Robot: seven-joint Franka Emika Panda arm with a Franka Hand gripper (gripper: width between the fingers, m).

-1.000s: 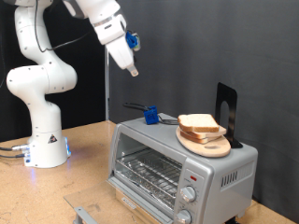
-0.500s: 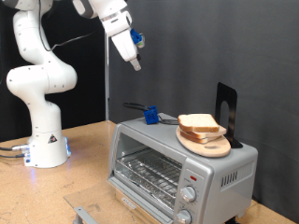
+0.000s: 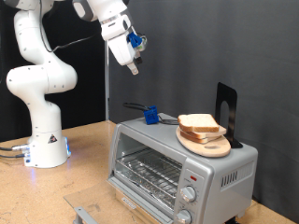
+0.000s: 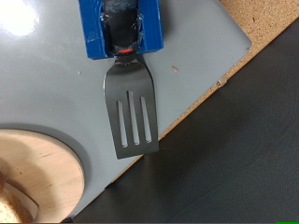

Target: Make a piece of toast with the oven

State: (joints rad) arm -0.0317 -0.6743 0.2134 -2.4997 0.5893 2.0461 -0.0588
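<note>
The silver-grey oven (image 3: 177, 168) stands at the exterior view's lower right, door open, wire rack showing through the open front. Two slices of toast (image 3: 198, 122) lie stacked on a round wooden board (image 3: 207, 145) on the oven's top. My gripper (image 3: 133, 65) hangs high in the air, above and to the exterior view's left of the oven, holding nothing visible. The wrist view looks down on the oven's grey top (image 4: 196, 65), the board (image 4: 42, 173) and a corner of toast (image 4: 9, 201); my fingers do not show there.
A black slotted spatula (image 4: 131, 107) in a blue holder (image 4: 121, 28) lies on the oven's top, also seen in the exterior view (image 3: 148, 115). A black upright stand (image 3: 226, 112) is behind the board. The arm's white base (image 3: 42, 140) stands on the wooden table at the left.
My gripper has moved only a little, staying at about the same height. The toast, board and spatula have not moved.
</note>
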